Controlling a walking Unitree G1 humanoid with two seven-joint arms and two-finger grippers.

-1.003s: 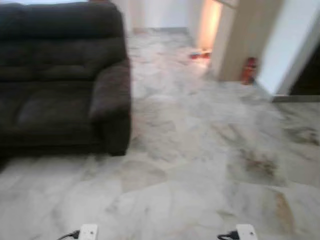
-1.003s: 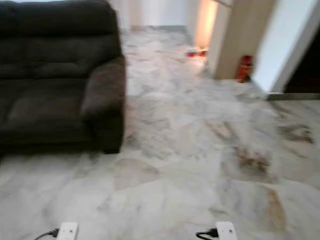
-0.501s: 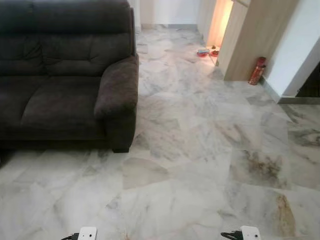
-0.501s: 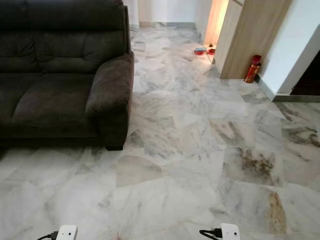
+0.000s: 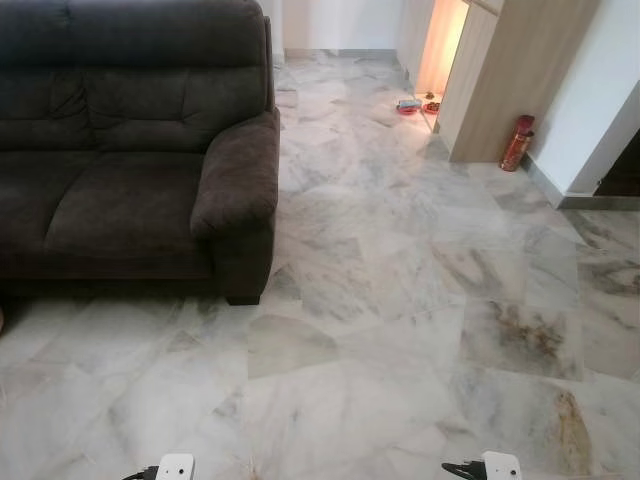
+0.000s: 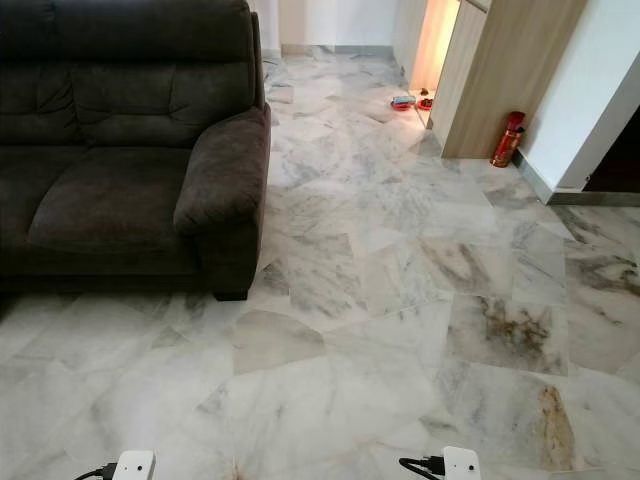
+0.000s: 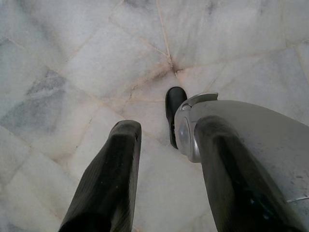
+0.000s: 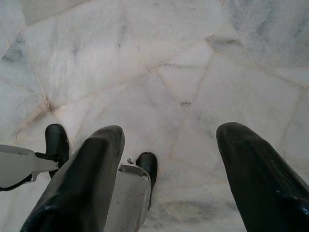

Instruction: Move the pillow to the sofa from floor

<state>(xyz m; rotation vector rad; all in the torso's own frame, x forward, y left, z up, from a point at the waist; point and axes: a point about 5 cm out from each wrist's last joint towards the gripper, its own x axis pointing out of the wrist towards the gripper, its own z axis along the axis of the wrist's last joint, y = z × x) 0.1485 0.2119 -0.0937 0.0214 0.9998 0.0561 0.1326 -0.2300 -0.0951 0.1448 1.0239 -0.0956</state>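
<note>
Mostly marble floor (image 5: 400, 330) beside sofa (image 5: 130, 150)

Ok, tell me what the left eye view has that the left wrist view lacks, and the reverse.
Left eye view: the dark sofa and a red fire extinguisher by a wooden cabinet. Left wrist view: the left hand, fingers apart, hanging near the robot's black foot. Shared: the marble floor.

Dark brown two-seat sofa (image 5: 130, 150) at 10 o'clock, upright on marble floor (image 5: 400, 330), seat cushions bare.
</note>
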